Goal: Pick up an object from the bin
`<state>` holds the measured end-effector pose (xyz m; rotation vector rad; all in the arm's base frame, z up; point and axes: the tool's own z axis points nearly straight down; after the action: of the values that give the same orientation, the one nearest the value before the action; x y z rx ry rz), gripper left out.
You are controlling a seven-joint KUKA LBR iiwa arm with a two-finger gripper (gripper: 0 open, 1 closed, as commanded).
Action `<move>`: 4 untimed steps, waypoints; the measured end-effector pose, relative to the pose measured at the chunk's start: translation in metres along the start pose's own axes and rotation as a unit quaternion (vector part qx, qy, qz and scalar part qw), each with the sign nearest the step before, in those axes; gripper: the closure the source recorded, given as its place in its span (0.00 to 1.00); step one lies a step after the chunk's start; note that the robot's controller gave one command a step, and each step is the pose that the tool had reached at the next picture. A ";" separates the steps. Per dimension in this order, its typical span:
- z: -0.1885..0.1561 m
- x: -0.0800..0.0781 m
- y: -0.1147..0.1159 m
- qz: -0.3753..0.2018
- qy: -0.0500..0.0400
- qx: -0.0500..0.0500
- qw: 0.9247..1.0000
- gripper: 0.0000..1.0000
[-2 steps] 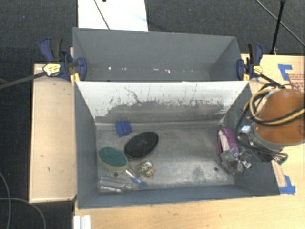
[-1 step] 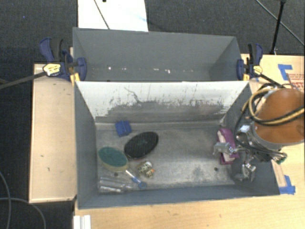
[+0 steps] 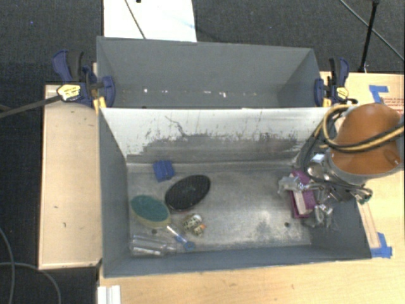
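Item: purple block (image 3: 299, 199), directly under the claw (image 3: 308, 201), which is clamped on it. Grasp judged made; lifting clear of the bin (image 3: 209, 135) remains. Well apart from claw, at the opposite end: black oval brush (image 3: 187, 191), teal round pad (image 3: 149, 209), blue block (image 3: 163, 170)

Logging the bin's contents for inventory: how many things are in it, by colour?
Blue block: 1
Black oval brush: 1
Teal round disc: 1
Purple piece at the gripper: 1
Mixed-colour lump: 1
Clear tubes, hard to separate: 2
Blue-and-white brush-like item: 1
Total: 8
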<state>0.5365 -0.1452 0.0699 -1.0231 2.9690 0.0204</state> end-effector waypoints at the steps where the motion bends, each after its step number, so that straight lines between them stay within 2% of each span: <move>1: 0.000 -0.016 -0.005 -0.086 -0.001 -0.006 0.996 0.00; 2: 0.000 -0.013 -0.010 -0.085 -0.001 0.001 0.996 1.00; 3: -0.109 -0.025 -0.022 -0.351 0.003 0.007 0.936 1.00; 4: -0.107 -0.024 -0.021 -0.348 0.003 0.004 0.938 0.00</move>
<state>0.5687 -0.1483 0.1766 -1.9916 2.4271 0.0022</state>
